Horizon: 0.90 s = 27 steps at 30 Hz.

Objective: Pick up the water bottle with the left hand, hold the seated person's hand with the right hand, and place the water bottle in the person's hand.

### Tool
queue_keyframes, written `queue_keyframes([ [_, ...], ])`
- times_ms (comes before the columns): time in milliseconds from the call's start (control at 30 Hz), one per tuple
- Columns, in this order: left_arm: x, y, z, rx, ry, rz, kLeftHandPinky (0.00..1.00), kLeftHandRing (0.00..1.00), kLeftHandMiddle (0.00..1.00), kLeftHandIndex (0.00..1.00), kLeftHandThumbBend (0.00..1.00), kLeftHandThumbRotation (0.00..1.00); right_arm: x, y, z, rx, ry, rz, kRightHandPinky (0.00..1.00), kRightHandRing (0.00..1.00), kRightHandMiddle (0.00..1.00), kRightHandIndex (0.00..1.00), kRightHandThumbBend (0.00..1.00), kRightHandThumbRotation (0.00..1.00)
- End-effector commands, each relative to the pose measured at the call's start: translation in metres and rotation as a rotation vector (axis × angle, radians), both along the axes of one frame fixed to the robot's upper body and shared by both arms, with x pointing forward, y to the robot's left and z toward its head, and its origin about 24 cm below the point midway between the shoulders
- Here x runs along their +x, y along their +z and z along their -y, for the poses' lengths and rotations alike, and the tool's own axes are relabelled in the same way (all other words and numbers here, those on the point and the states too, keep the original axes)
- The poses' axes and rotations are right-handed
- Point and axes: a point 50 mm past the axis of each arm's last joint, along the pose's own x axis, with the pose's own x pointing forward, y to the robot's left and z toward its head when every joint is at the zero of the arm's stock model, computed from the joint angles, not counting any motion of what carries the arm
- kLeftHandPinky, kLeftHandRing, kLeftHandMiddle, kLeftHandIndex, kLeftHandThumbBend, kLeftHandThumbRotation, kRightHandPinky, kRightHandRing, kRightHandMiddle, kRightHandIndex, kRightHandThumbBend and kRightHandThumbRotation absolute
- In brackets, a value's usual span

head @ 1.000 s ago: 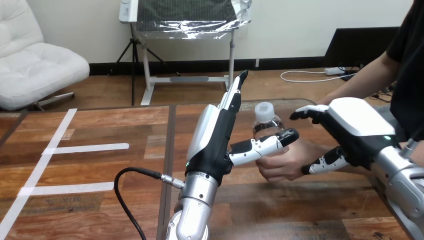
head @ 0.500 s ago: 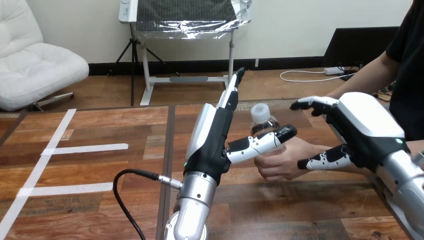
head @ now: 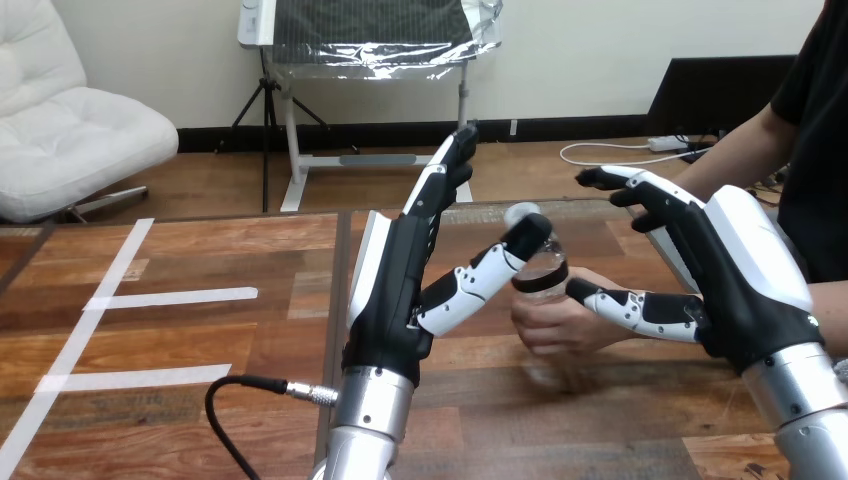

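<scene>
left of the water bottle, the left hand stands open, fingers straight, thumb tip by its top, perhaps touching. the bottle rests in the person's hand. right of it, the right hand spreads wide, holding nothing. draw the thumb leftward without nudging the bottle.

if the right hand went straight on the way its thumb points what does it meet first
Probably the person's hand, curled round the bottle, just ahead of the thumb of the right hand; depth is hard to judge.
</scene>
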Motion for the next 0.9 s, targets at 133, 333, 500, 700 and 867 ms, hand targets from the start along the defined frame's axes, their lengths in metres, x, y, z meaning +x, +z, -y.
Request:
queue_keyframes([
  [133,-0.022,0.018,-0.011,-0.147,0.035,0.096,0.84,0.86,0.89,0.88,0.61,0.62,-0.016,0.014,-0.015,0.276,0.011,0.16,0.67,0.78,0.81,0.78,0.46,0.01],
  [333,-0.034,0.015,-0.017,-0.158,0.055,0.109,0.8,0.84,0.88,0.87,0.55,0.64,-0.023,0.008,-0.023,0.409,0.049,0.148,0.66,0.79,0.83,0.78,0.37,0.04],
  [500,-0.042,0.012,-0.02,-0.167,0.065,0.111,0.79,0.84,0.87,0.86,0.51,0.65,-0.026,0.004,-0.028,0.463,0.083,0.156,0.59,0.76,0.83,0.78,0.3,0.04],
  [700,-0.052,0.009,-0.024,-0.19,0.08,0.106,0.79,0.84,0.87,0.86,0.48,0.66,-0.028,-0.003,-0.033,0.539,0.121,0.175,0.55,0.73,0.81,0.76,0.25,0.01],
  [867,-0.06,0.008,-0.027,-0.202,0.1,0.126,0.79,0.84,0.86,0.86,0.45,0.66,-0.03,-0.007,-0.038,0.572,0.13,0.188,0.53,0.72,0.8,0.75,0.22,0.0],
])
